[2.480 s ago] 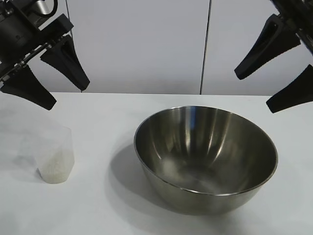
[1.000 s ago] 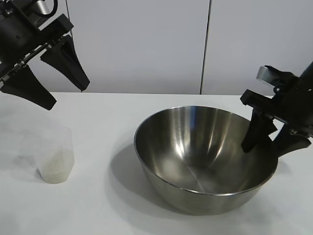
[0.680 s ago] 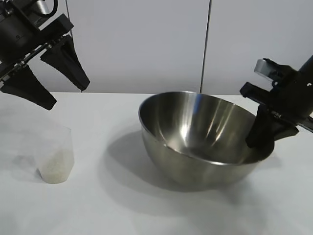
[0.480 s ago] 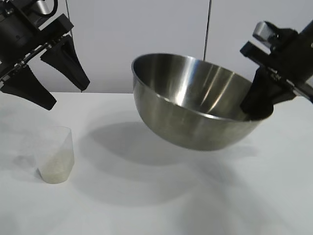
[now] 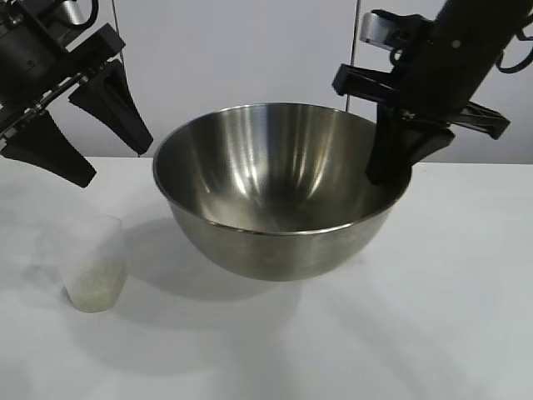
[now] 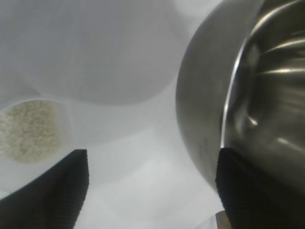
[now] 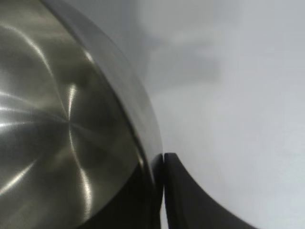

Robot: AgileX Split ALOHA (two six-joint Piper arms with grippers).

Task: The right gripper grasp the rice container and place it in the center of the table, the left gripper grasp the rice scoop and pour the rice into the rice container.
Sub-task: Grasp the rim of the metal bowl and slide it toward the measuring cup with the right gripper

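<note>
The rice container [image 5: 266, 192], a big shiny steel bowl, hangs slightly above the white table [image 5: 433, 317] near its middle. My right gripper [image 5: 391, 167] is shut on the bowl's right rim, one finger inside and one outside; the right wrist view shows the right gripper [image 7: 160, 160] pinching the rice container [image 7: 57, 119] at its rim. The rice scoop [image 5: 96, 267], a clear cup with rice [image 5: 94, 287] in its bottom, stands at the left. My left gripper [image 5: 112, 162] hovers open above it, holding nothing. In the left wrist view the left gripper [image 6: 151, 160] sits between the rice scoop [image 6: 28, 131] and the rice container [image 6: 205, 109].
A white panelled wall with a dark vertical seam [image 5: 356, 50] stands behind the table. The bowl casts a shadow [image 5: 208, 308] on the tabletop toward the cup. Bare tabletop lies at the front and right.
My right gripper came down, shut on the bowl's right rim, lifted it and carried it left toward the table's middle. The left gripper and the cup have not moved.
</note>
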